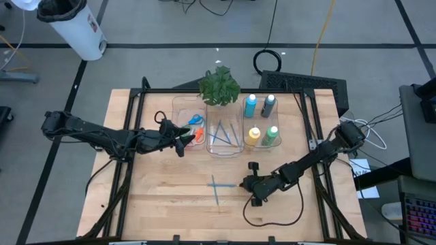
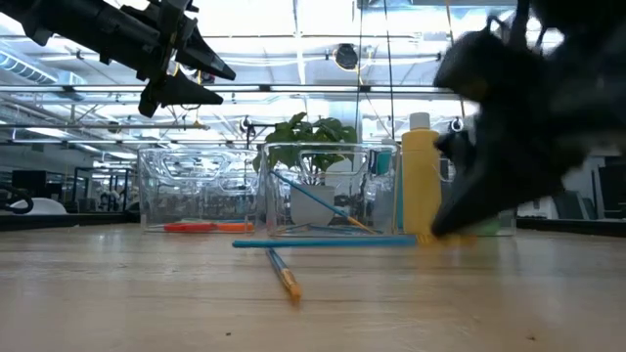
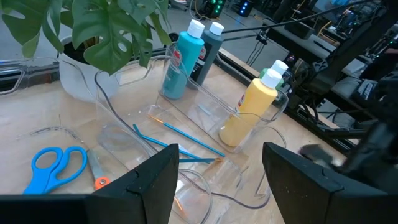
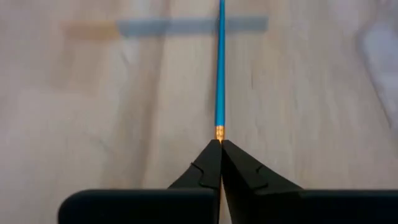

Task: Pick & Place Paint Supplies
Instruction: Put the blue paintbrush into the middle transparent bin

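- Two brushes are lying crossed mid-table; right gripper (image 4: pixel 220 144) jaws are pinching the blue brush (image 4: pixel 219 68) by its tip.
- Left gripper (image 3: pixel 217 180) is hovering, jaws apart, over the bins (image 1: pixel 178 109).
- Lifting level should avoid slippage.

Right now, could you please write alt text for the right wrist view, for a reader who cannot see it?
The right gripper is shut on the gold-banded end of a thin blue brush lying on the wooden table. A second brush lies blurred across it farther off.
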You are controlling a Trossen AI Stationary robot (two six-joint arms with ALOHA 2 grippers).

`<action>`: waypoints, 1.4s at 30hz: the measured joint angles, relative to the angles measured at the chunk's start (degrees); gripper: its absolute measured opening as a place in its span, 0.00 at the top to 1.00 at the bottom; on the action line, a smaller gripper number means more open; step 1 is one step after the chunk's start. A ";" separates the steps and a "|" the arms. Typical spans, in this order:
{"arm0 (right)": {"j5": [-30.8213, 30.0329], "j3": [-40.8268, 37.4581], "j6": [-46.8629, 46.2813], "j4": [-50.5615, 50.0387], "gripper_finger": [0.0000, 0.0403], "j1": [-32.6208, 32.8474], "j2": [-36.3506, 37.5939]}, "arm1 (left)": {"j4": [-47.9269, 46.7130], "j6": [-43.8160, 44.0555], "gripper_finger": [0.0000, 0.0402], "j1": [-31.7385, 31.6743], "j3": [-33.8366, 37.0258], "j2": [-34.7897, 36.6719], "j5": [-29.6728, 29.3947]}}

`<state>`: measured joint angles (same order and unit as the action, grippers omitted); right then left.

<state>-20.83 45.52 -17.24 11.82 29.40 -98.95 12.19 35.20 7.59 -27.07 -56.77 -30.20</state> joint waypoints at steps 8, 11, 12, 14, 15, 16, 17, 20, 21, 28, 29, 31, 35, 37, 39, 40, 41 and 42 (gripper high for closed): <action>-5.40 0.19 2.62 -1.64 0.99 2.83 8.89 | 0.01 0.00 0.40 -0.02 0.00 0.00 0.00; -7.69 0.30 2.97 -3.11 1.00 3.62 11.29 | -0.03 -0.02 0.40 0.01 0.00 -0.02 0.00; -8.15 0.30 2.40 -4.39 1.00 3.87 11.75 | 0.03 0.00 0.40 0.01 0.00 -0.02 0.02; -7.65 0.23 0.44 -4.72 1.00 3.99 11.89 | -0.01 0.00 0.40 -0.01 0.00 -0.02 0.01; -7.55 0.01 -0.19 -4.39 1.00 3.99 11.89 | 0.00 0.00 0.40 0.01 0.00 -0.02 0.02; -7.63 -0.34 -0.65 -4.26 0.99 3.99 11.83 | 0.05 0.00 0.40 -0.01 0.00 -0.02 0.00; -7.86 -0.86 -1.01 -3.49 0.98 3.97 11.46 | 0.10 0.00 0.40 -0.01 0.00 -0.02 0.02; -7.58 -3.96 -2.44 -1.05 0.91 3.84 10.74 | 0.08 0.06 0.40 0.01 0.00 -0.02 0.00; -7.60 -5.12 -3.28 0.67 0.88 3.84 10.49 | 0.08 0.07 0.40 -0.01 0.00 -0.02 0.00; -6.15 -9.85 -3.62 17.17 0.60 3.81 3.29 | 0.04 0.26 0.40 -0.01 0.00 -0.02 -1.39; -6.15 -9.57 -3.62 18.20 0.58 3.81 1.50 | 0.13 0.31 0.40 -0.02 0.00 -0.02 -1.45; -6.03 -7.72 -3.48 19.58 0.55 3.32 -2.84 | 0.14 0.44 0.40 -0.02 0.00 -0.02 -1.44; -4.04 -3.11 -3.04 17.79 0.54 1.14 -8.45 | -0.04 0.78 0.40 0.01 0.00 -0.02 -1.44; -1.55 -0.61 -3.85 15.04 0.57 -0.30 -10.13 | 0.06 0.85 0.40 -0.01 0.00 -0.02 -1.43; 0.51 1.19 -5.67 10.46 0.61 -1.63 -10.81 | -0.01 0.85 0.40 0.01 0.00 -0.02 -1.44; 1.50 1.73 -6.50 8.85 0.63 -2.36 -11.03 | -0.08 0.85 0.40 0.01 0.00 -0.02 -1.42; 2.37 2.00 -7.18 7.32 0.67 -3.03 -11.16 | -0.12 0.77 0.40 0.01 0.00 -0.02 -1.42; 3.26 1.99 -7.48 5.70 0.70 -3.52 -11.24 | -0.10 0.68 0.40 0.02 0.00 -0.02 -1.42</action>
<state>-17.58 47.51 -24.72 17.52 25.87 -110.19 12.09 35.88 7.61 -27.07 -56.80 -31.62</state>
